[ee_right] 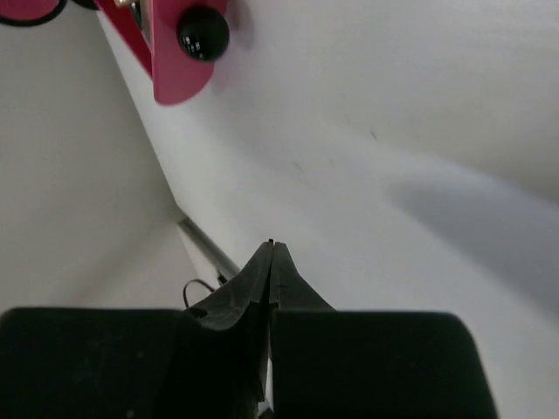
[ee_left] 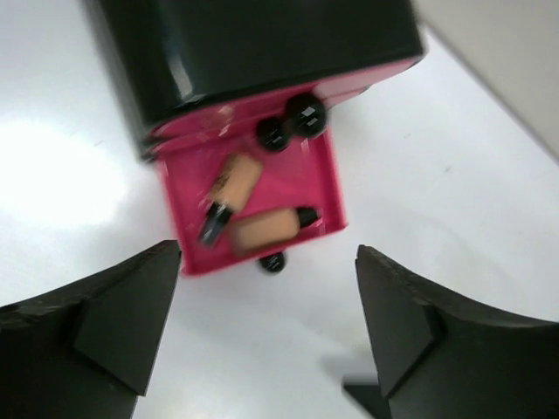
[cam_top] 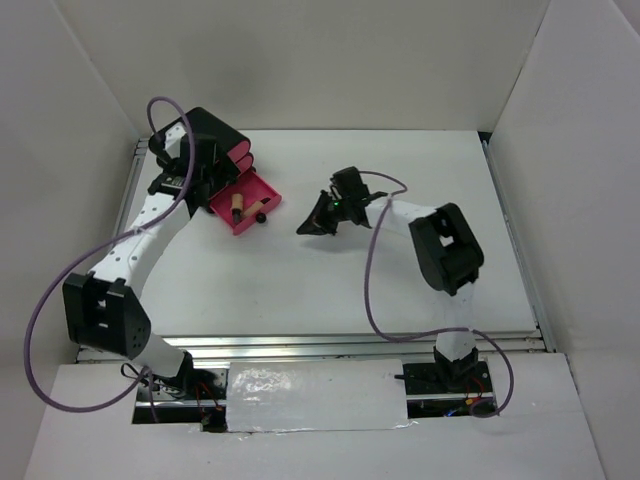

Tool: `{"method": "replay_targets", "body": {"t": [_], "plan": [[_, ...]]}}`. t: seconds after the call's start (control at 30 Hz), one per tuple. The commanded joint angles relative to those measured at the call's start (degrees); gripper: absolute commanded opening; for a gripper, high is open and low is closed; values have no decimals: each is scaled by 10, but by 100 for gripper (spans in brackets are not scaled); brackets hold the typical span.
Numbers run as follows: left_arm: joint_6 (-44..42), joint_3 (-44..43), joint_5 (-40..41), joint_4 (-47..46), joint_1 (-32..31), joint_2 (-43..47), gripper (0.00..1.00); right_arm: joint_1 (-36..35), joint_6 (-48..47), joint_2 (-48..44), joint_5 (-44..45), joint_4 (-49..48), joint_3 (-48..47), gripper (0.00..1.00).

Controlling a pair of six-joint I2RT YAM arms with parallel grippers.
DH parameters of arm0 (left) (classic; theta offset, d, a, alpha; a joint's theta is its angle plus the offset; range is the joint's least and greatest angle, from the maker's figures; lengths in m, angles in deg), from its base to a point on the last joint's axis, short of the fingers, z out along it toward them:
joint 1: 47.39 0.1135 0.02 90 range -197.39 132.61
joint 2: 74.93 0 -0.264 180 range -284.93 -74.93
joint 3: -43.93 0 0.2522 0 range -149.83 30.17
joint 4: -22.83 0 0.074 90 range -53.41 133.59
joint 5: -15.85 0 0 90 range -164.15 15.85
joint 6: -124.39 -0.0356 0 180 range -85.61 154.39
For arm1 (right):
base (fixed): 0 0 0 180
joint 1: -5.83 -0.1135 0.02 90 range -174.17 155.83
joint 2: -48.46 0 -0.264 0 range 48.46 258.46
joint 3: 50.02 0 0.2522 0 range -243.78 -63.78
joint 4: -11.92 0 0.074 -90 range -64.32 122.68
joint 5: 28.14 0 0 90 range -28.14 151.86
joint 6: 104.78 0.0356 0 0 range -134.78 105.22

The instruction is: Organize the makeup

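Note:
Two tan bottles with dark caps lie in the pulled-out pink drawer (ee_left: 327,188) of the black box (ee_left: 262,44): one (ee_left: 234,179) slanted, the other (ee_left: 265,227) across the front. They also show in the top view (cam_top: 238,207). My left gripper (ee_left: 266,292) is open and empty, above the table just in front of the drawer; in the top view it (cam_top: 195,178) is over the box. My right gripper (cam_top: 305,228) is shut and empty, right of the drawer, its tips (ee_right: 272,249) pressed together. The compacts and packets are out of view.
The black box (cam_top: 215,140) stands at the back left with two closed pink drawers above the open one (cam_top: 247,205). The drawer's black knob (ee_right: 203,33) shows in the right wrist view. White walls surround the table (cam_top: 430,290); a metal rail (cam_top: 350,345) runs along its near edge.

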Motion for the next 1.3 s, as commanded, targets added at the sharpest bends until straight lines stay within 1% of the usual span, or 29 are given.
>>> {"method": "replay_targets", "body": {"t": [0.0, 0.03, 0.07, 0.17, 0.23, 0.33, 0.4, 0.43, 0.47, 0.53, 0.63, 0.77, 0.87, 1.0, 1.03, 1.17, 1.27], "plan": [[25, -6, 24, 143, -1, 68, 99, -53, 52, 72, 72, -52, -111, 0], [22, 2, 27, 154, 0, 80, 100, -68, 59, 111, 82, -46, -130, 0], [21, 5, 34, 172, 2, 106, 99, -72, 80, 127, 89, -46, -154, 0], [16, 4, 39, 213, 10, 143, 99, -84, 124, 178, 113, -39, -189, 0], [6, -2, 39, 225, 14, 163, 99, -90, 149, 208, 122, -34, -214, 0], [-5, -12, 35, 246, 15, 180, 99, -91, 160, 229, 145, -42, -247, 0], [-10, -18, 34, 259, 16, 185, 99, -93, 169, 247, 154, -21, -286, 0], [-11, -25, 34, 264, 15, 187, 99, -91, 181, 271, 154, 14, -312, 0], [-14, -28, 32, 265, 16, 191, 99, -90, 187, 285, 152, 26, -360, 0], [-16, -35, 27, 272, 17, 193, 99, -90, 212, 316, 137, 29, -393, 0], [-20, -39, 24, 281, 17, 192, 99, -86, 253, 342, 125, 6, -426, 0], [-26, -32, 17, 286, 17, 195, 99, -82, 277, 379, 121, 11, -479, 0], [-26, -16, 14, 284, 18, 202, 99, -78, 300, 403, 115, -12, -509, 2], [-29, 4, 6, 276, 18, 216, 99, -73, 336, 444, 96, -55, -575, 5], [-30, 11, 5, 274, 18, 217, 99, -74, 339, 454, 96, -58, -583, 5], [-32, 24, 0, 266, 18, 227, 99, -75, 378, 471, 98, -122, -592, 6], [-38, 31, -11, 259, 18, 231, 99, -76, 390, 489, 105, -132, -620, 7]]}}
